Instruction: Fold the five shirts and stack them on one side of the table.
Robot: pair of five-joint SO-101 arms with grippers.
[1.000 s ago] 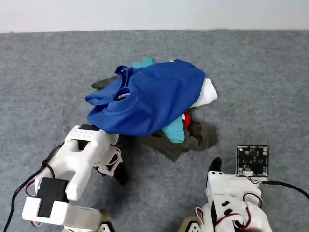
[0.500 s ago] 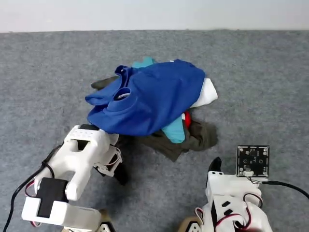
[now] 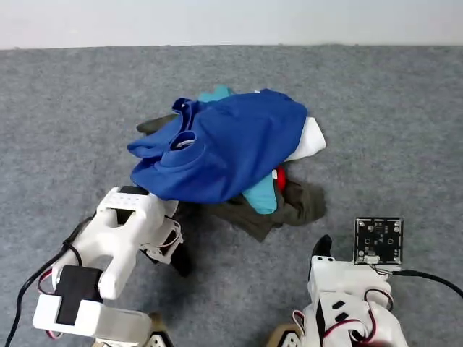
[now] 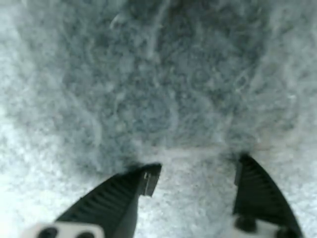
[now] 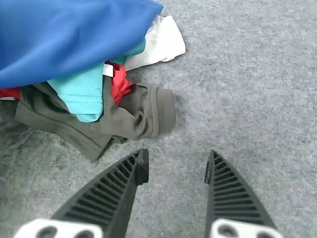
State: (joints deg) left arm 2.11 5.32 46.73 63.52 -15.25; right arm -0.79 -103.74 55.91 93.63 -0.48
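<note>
A heap of shirts lies mid-table: a blue shirt on top, with a teal shirt, a white shirt, a red shirt and an olive shirt poking out beneath. In the right wrist view the blue shirt, teal shirt, red shirt, white shirt and olive shirt show beyond my right gripper, which is open and holds nothing. My left gripper is open just over bare carpet, near the heap's front left edge.
Grey carpet covers the table, with free room to the left, right and behind the heap. A small black circuit board sits on the right arm by the front edge. A pale wall borders the far side.
</note>
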